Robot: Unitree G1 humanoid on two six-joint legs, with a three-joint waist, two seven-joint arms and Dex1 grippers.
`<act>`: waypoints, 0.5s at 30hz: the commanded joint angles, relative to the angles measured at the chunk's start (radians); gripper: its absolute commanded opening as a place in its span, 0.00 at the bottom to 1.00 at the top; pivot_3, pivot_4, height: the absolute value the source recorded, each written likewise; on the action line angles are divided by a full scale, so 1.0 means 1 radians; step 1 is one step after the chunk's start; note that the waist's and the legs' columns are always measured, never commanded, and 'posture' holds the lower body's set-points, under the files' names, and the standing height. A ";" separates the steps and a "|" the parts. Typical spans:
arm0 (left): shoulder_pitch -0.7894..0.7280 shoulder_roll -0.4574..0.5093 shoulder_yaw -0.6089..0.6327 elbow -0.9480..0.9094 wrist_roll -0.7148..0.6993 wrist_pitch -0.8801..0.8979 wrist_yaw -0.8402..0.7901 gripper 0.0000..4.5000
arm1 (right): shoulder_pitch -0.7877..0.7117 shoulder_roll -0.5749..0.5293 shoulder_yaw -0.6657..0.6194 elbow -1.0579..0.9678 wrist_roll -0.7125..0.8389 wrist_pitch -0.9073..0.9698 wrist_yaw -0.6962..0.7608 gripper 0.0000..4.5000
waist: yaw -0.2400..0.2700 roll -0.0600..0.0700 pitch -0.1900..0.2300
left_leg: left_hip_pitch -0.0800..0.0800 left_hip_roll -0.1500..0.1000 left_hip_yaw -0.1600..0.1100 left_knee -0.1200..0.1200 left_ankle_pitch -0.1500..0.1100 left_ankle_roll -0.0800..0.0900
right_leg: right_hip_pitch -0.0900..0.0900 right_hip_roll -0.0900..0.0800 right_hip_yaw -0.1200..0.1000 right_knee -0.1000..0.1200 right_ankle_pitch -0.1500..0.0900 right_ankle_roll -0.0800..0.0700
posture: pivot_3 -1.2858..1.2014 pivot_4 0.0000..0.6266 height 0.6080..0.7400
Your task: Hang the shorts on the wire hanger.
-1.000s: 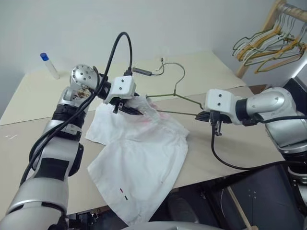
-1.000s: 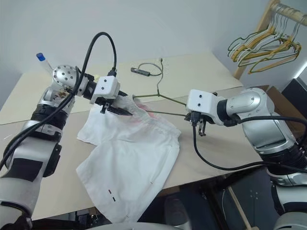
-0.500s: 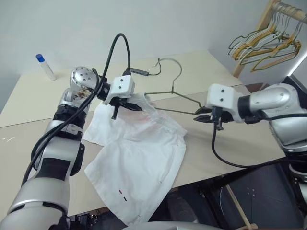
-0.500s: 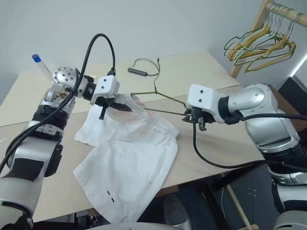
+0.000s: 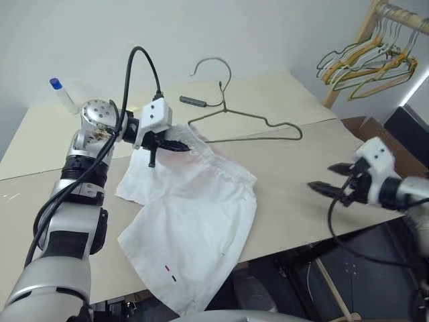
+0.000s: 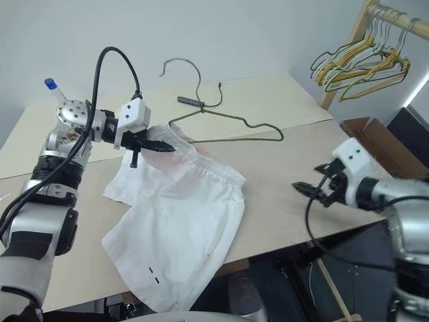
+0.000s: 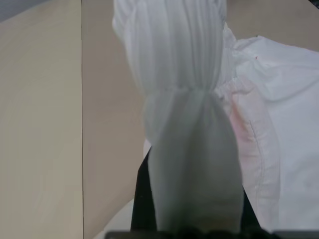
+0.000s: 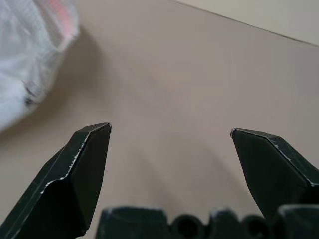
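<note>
White shorts (image 5: 194, 221) lie spread on the table (image 5: 295, 181), waistband pinched in the left gripper (image 5: 175, 145), likely to hold it up for threading. Hanger (image 5: 248, 124) lies just beyond the waistband. Right gripper (image 5: 328, 180) hovers spread wide, empty, well apart.

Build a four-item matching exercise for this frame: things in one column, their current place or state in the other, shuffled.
Things:
1. left gripper
2. right gripper
3. wire hanger
4. shorts

States:
A. one leg hangs over the table's near edge
B. jaws wide open over bare tabletop
C. free of both grippers, one end at the waistband
D. shut on bunched white waistband

Pairs: 1-D, 2-B, 3-C, 4-A
</note>
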 commanded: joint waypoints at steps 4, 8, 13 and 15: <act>0.008 0.010 0.029 -0.069 -0.034 0.031 0.016 0.00 | -0.092 0.218 0.116 0.037 0.076 0.009 -0.129 1.00 | 0.000 0.001 0.000 | 0.000 -0.001 0.000 0.000 0.000 0.000 | -0.001 0.000 0.001 0.001 0.000 0.000 | 0.43 0.00 1.00; 0.015 0.015 0.028 -0.092 -0.040 0.045 0.016 0.00 | -0.161 0.284 0.221 0.108 0.078 0.028 -0.148 1.00 | 0.005 0.001 0.000 | 0.000 -0.002 0.000 0.000 0.000 0.000 | -0.001 -0.001 0.000 0.001 0.000 0.000 | 0.43 0.00 1.00; 0.019 0.020 0.031 -0.103 -0.043 0.052 0.021 0.00 | -0.206 0.335 0.299 0.184 0.078 0.039 -0.174 0.86 | 0.013 0.001 -0.001 | -0.001 -0.004 -0.002 0.000 0.000 0.000 | -0.001 -0.002 0.000 0.001 0.000 0.000 | 0.44 0.00 1.00; 0.025 0.021 0.034 -0.112 -0.045 0.056 0.025 0.00 | -0.212 0.339 0.308 0.192 0.085 0.042 -0.175 0.71 | 0.016 0.001 0.000 | -0.001 -0.005 -0.002 0.001 0.000 0.000 | -0.001 -0.003 0.000 0.001 0.000 0.000 | 0.44 0.00 1.00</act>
